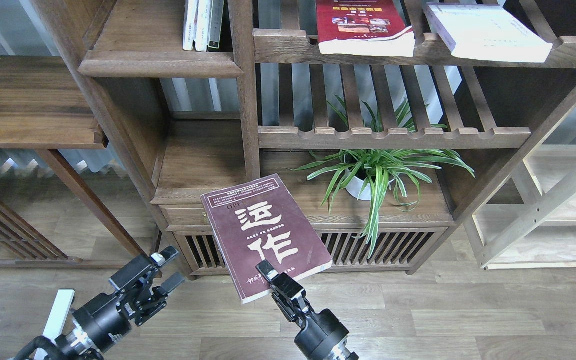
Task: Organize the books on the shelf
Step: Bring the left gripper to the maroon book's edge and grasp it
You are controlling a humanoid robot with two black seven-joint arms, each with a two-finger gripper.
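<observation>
My right gripper (pixel 267 272) is shut on the near edge of the dark maroon book (pixel 263 235) with big white characters and holds it in the air, tilted, in front of the low drawer. My left gripper (pixel 167 270) is open and empty at the lower left, above the floor. The bright red book (pixel 363 25) and the white book (pixel 485 32) lie on the top slatted rack. The solid dark-brown shelf (pixel 160 62) with its rounded front edge is at the upper left.
Thin white and dark-spined volumes (pixel 203 22) stand at the right end of the solid shelf. A potted spider plant (pixel 373 172) stands on the cabinet top under the lower slatted rack (pixel 393 136). A small drawer (pixel 190 215) is behind the held book. A light wood frame (pixel 543 205) is at right.
</observation>
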